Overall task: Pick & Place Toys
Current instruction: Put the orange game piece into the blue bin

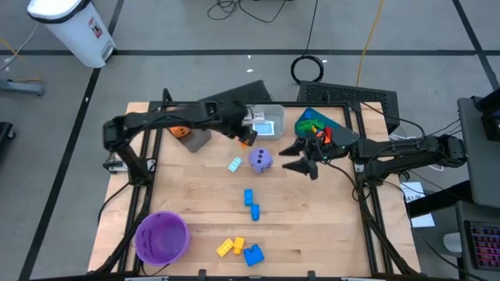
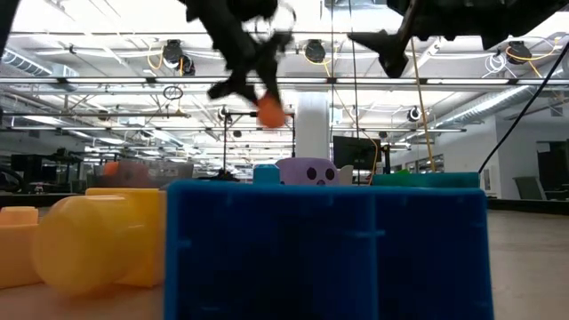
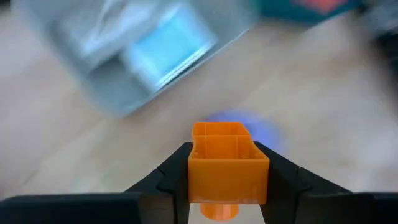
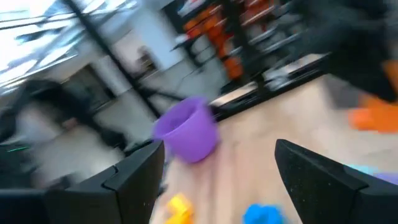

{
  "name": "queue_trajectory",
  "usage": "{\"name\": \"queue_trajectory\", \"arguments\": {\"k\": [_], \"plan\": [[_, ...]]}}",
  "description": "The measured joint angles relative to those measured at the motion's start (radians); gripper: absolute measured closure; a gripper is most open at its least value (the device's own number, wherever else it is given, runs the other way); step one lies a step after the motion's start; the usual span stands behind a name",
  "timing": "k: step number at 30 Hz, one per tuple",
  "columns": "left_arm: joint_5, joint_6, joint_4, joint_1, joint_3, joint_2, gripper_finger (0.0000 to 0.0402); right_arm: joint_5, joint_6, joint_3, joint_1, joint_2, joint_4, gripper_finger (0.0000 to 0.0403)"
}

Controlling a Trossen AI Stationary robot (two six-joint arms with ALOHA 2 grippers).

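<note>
Blue ribbed plastic brick [image 2: 324, 249] is filling the low view's foreground, with rounded yellow bricks [image 2: 98, 238] beside it on the pale wooden table [image 1: 312, 226]. Behind them, a purple dotted die [image 1: 261, 161] is being seen mid-table. An orange hollow square brick [image 3: 228, 160] is being gripped by the left gripper [image 1: 244, 137], raised beside the grey bin [image 1: 264, 121]. The right gripper [image 1: 301, 156], jaws spread and empty, is being held near the teal bin [image 1: 306, 119]. Ceiling trusses are showing beyond.

Grey floor [image 1: 195, 31], white bin [image 1: 74, 27], cables [image 1: 308, 69]
</note>
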Motion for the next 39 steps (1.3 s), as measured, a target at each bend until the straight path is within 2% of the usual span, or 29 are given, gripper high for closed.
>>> {"name": "queue_trajectory", "arguments": {"k": [3,8,12,19,22,29,33,39], "plan": [[0.014,0.011,0.153,-0.015,0.0,-0.071,0.0263,0.094,-0.025,0.0,-0.007,0.0,0.011,0.0106],[0.072,0.03,0.41,-0.048,0.001,-0.119,0.0261,0.091,-0.042,0.0,-0.049,0.0,0.065,0.0106],[0.07,0.029,0.522,-0.08,0.001,-0.118,0.0264,0.091,-0.003,0.0,-0.098,0.0,0.114,0.0106],[0.055,0.03,0.627,-0.108,0.0,-0.109,0.0259,0.087,0.087,0.0,-0.159,0.0,0.225,0.0106],[0.056,0.033,0.673,-0.117,0.001,-0.097,0.0263,0.037,0.125,0.0,-0.175,0.0,0.286,0.0106],[0.104,0.031,0.819,-0.117,0.0,-0.052,0.0257,0.002,0.178,-0.001,-0.18,0.028,0.339,0.0106],[0.118,0.017,0.828,-0.119,0.0,-0.032,0.0263,-0.043,0.212,0.0,-0.18,0.061,0.415,0.0107],[0.146,0.02,0.838,-0.127,0.0,-0.029,0.0252,-0.051,0.226,0.0,-0.175,0.08,0.47,0.013]]}}
